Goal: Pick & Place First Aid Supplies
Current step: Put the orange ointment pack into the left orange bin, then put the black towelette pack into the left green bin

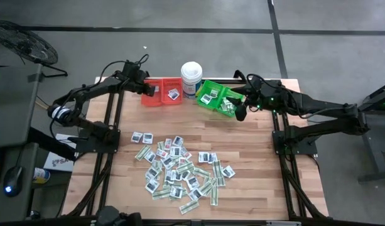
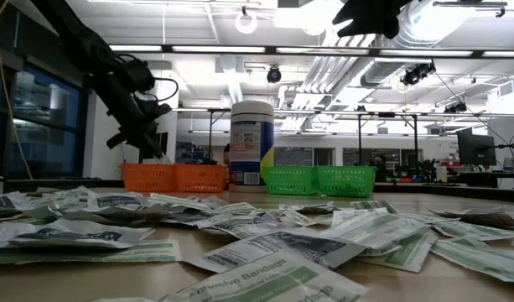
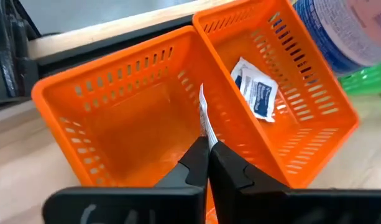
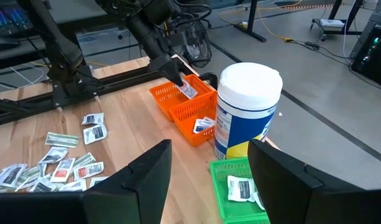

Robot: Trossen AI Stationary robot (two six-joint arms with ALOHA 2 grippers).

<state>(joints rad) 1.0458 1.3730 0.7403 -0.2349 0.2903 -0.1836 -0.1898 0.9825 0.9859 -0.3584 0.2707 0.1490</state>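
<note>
The left gripper (image 3: 208, 144) is pinched shut on a white packet (image 3: 204, 115), hanging over the orange bin (image 3: 103, 93); a second packet (image 3: 255, 92) lies in the neighbouring orange bin (image 3: 302, 93) beside it. The right gripper (image 4: 209, 168) stands wide and empty above the green bin (image 1: 212, 95), packets (image 1: 208, 98) beneath it. The pile of packets (image 1: 179, 172) lies well apart from both.

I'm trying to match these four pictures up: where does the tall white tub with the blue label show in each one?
High view: white tub at the table's far edge, between the orange bins and green bins.
Low view: tub centre, behind the packets.
Left wrist view: only its blurred side, top right corner.
Right wrist view: tub right of centre.
Shared landmark: the orange bins beside it.
</note>
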